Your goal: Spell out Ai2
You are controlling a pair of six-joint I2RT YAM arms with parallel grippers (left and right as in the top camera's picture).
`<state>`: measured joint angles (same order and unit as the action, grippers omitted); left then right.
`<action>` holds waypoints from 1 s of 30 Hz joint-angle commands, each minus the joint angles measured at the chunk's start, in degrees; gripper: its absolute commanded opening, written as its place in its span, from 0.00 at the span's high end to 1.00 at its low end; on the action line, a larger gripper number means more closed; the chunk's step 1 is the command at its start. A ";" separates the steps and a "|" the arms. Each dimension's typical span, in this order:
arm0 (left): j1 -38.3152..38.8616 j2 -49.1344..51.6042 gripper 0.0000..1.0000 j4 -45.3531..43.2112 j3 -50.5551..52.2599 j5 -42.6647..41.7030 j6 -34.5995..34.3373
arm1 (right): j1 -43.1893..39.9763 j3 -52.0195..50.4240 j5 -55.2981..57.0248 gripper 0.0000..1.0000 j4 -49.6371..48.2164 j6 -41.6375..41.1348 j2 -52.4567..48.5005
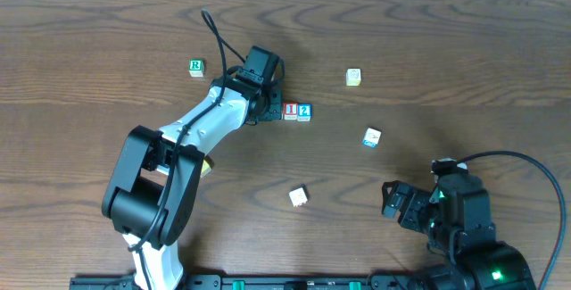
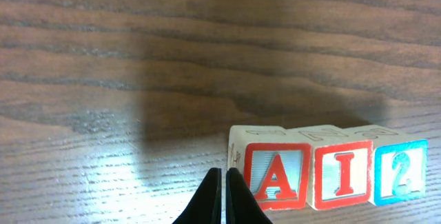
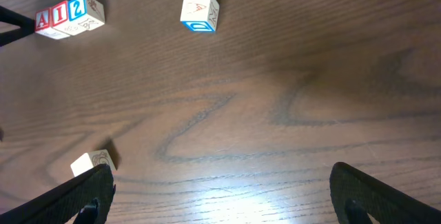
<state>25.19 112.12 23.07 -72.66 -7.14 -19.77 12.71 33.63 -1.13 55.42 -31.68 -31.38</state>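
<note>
Overhead, my left gripper point(image 1: 268, 103) sits at the left end of the short row of blocks, with the red I block point(image 1: 291, 111) and the blue 2 block point(image 1: 304, 111) showing just right of it. From the left wrist camera the row reads plainly: A block point(image 2: 275, 176), I block point(image 2: 342, 172) and 2 block point(image 2: 400, 172) side by side, faces touching, on the wooden table point(image 2: 138, 58). My left fingers point(image 2: 215, 196) are pressed together with nothing between them, tips at the A block's left edge (whether they touch it I cannot tell).

My right gripper point(image 1: 397, 203) is well apart from the row, low on the right side of the table, its fingers point(image 3: 76, 196) spread wide and holding nothing. Loose blocks lie scattered: a green R block point(image 1: 196, 68), a pale block point(image 1: 354, 77), a blue-marked block point(image 1: 372, 136) and another pale one point(image 1: 298, 196).
</note>
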 commanded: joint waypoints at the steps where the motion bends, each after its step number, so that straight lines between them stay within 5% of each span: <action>1: 0.11 1.05 0.94 0.68 -0.15 -0.46 -1.51 | 0.11 -0.11 0.02 0.01 -0.09 -0.87 0.24; 17: 0.68 1.03 0.94 1.95 -0.15 1.77 -1.75 | 0.11 -0.11 0.04 0.01 -0.09 -0.87 0.24; 28: -5.81 -5.73 0.94 7.82 -2.73 6.86 0.00 | 0.11 -0.11 0.02 0.01 -0.07 -0.87 0.24; 29: -6.25 -7.54 0.93 8.20 -3.48 5.70 1.49 | 0.11 -0.09 0.02 0.00 -0.09 -0.87 0.24; 30: -6.71 -9.81 0.72 8.74 -4.50 3.96 3.21 | 0.11 -0.11 0.02 0.01 -0.07 -0.87 0.24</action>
<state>19.57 109.32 31.35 -72.86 -1.58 -19.68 12.71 33.63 -1.13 55.42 -31.68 -31.38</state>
